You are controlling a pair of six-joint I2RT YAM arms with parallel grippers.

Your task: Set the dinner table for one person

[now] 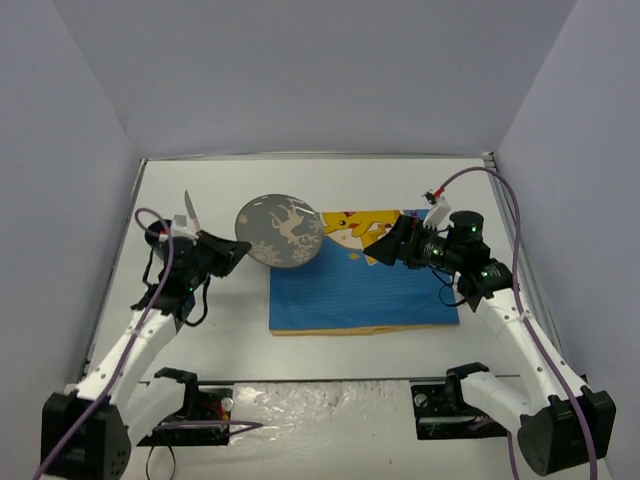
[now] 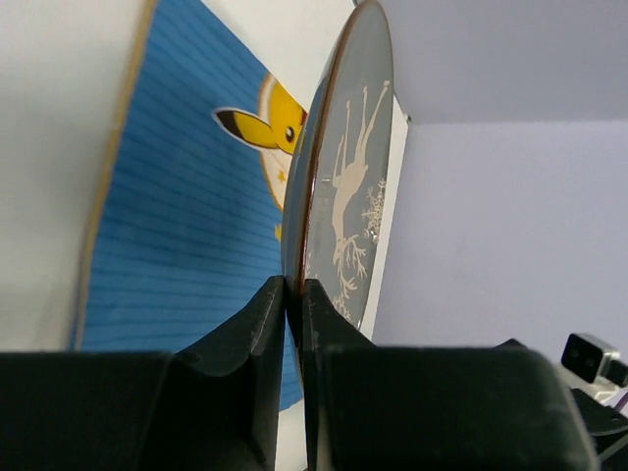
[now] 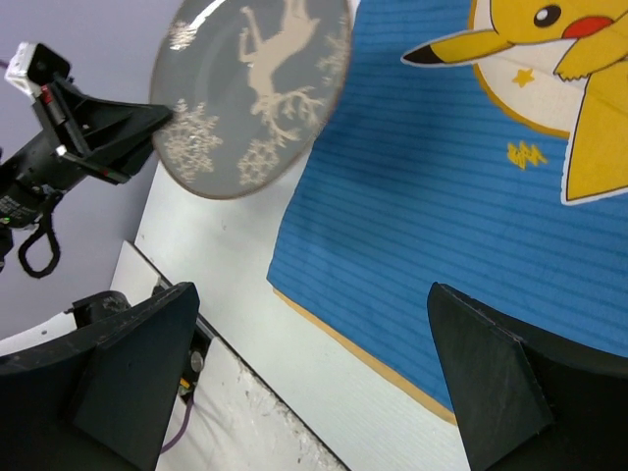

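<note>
A grey plate (image 1: 280, 230) with a pale reindeer and snowflake print is held tilted above the white dinner table (image 1: 220, 340), over the far left corner of a blue cartoon-print placemat (image 1: 360, 290). My left gripper (image 1: 238, 250) is shut on the plate's near left rim. In the left wrist view the fingers (image 2: 294, 285) pinch the plate's (image 2: 348, 196) edge, with the placemat (image 2: 186, 216) to the left. My right gripper (image 1: 388, 240) is open and empty above the placemat's far right part. In the right wrist view its jaws (image 3: 312, 294) stand wide apart over the placemat (image 3: 442, 196), and the plate (image 3: 255, 93) shows beyond.
Thin metal rails (image 1: 510, 230) edge the table, with grey walls close on three sides. A yellow cartoon figure (image 1: 360, 222) is printed at the placemat's far edge. The arm bases (image 1: 200, 405) and a crinkled strip (image 1: 310, 405) lie along the near edge.
</note>
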